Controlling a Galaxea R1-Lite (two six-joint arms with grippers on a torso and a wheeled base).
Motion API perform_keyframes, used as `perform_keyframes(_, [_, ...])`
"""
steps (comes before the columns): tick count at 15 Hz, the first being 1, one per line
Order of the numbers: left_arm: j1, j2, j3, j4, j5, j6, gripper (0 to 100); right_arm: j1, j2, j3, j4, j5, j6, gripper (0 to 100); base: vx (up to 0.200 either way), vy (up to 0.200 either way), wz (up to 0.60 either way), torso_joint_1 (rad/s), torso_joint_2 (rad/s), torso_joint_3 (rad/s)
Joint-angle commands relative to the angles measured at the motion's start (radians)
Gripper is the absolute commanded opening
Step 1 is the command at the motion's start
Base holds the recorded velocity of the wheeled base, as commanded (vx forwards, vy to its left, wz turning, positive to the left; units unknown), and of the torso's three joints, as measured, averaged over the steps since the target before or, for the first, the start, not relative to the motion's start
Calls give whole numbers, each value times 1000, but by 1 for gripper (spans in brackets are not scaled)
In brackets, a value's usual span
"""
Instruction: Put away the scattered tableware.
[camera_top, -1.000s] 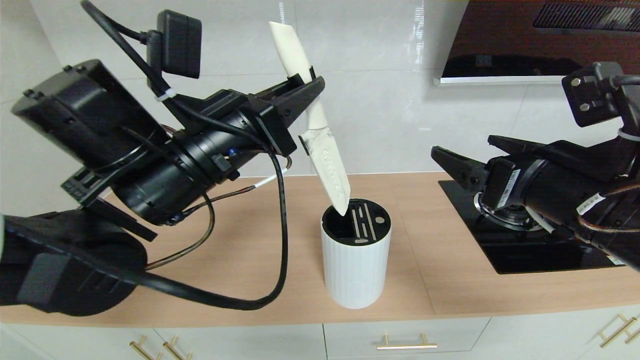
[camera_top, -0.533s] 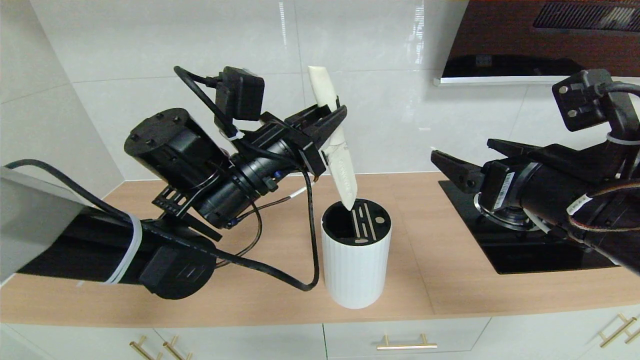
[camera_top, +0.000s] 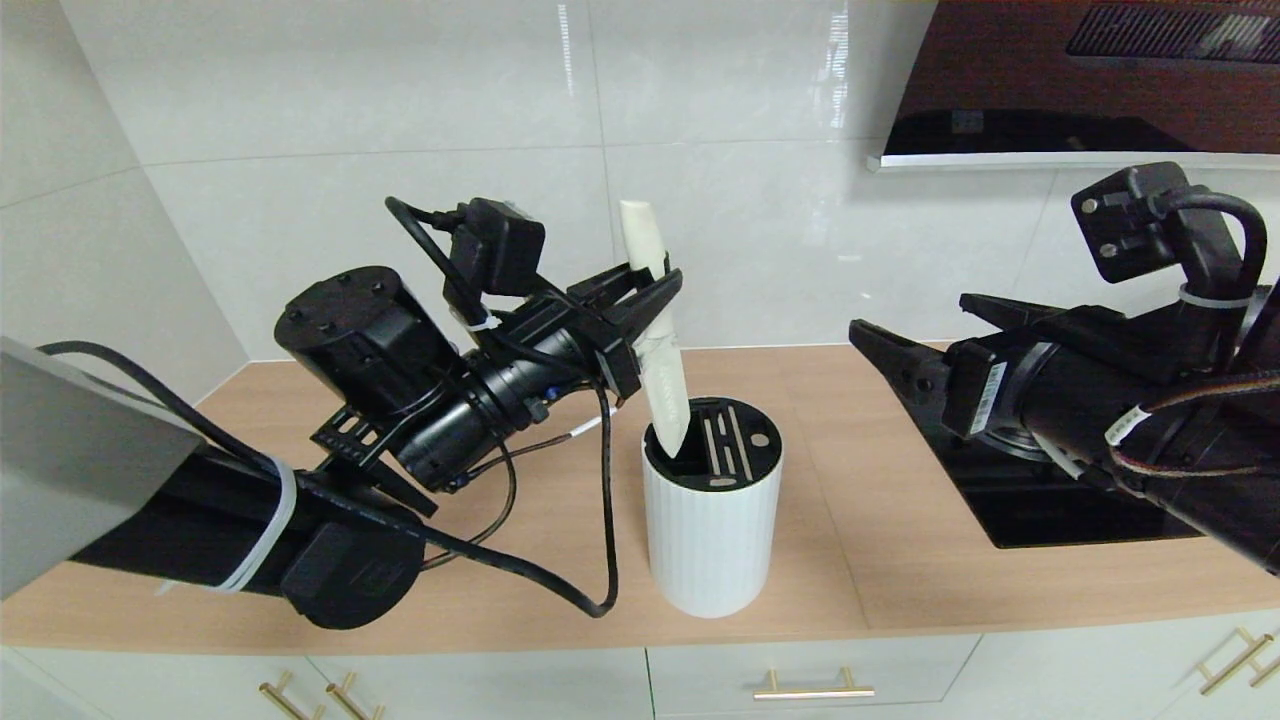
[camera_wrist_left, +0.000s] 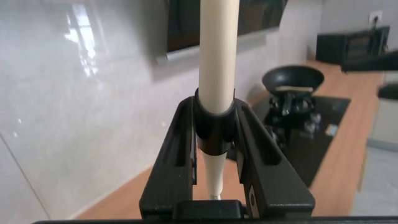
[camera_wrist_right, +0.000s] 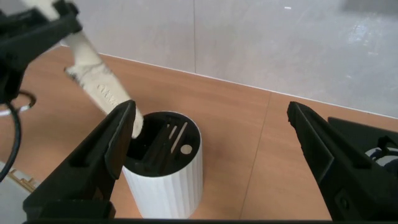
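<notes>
A white knife (camera_top: 661, 335) hangs blade-down with its tip inside the large opening of the white ribbed holder (camera_top: 711, 535), which stands on the wooden counter (camera_top: 880, 560). My left gripper (camera_top: 648, 290) is shut on the knife's cream handle (camera_wrist_left: 216, 68) just above the holder. The holder's black top (camera_wrist_right: 160, 149) has narrow slots beside the opening, and the blade (camera_wrist_right: 99, 87) enters at its edge. My right gripper (camera_top: 925, 335) hovers open to the right of the holder, with nothing between its fingers (camera_wrist_right: 115, 143).
A black cooktop (camera_top: 1010, 500) with a burner is set into the counter on the right, and a dark pan (camera_wrist_left: 292, 78) rests on it. A range hood (camera_top: 1060, 80) hangs above. Tiled wall runs behind. Drawers with gold handles (camera_top: 812, 690) sit below the counter edge.
My left arm has lowered and straightened the knife, so the blade tip went from above the holder into its opening. The right arm shifted slightly left.
</notes>
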Motion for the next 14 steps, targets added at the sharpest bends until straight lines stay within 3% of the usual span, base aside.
perform_keyframes(1, [-1, -2, 13, -1, 0, 0, 0, 1, 12, 0, -2, 0, 0, 100, 0, 0, 0, 0, 0, 0])
perform_keyframes(9, [-58, 24, 42, -2, 0, -6, 0, 1, 14, 2, -2, 0, 0, 100, 0, 0, 0, 0, 0, 0])
perform_keyframes(14, [-59, 72, 47, -4, 2, -6, 0, 1, 14, 2, -2, 0, 0, 100, 0, 0, 0, 0, 0, 0])
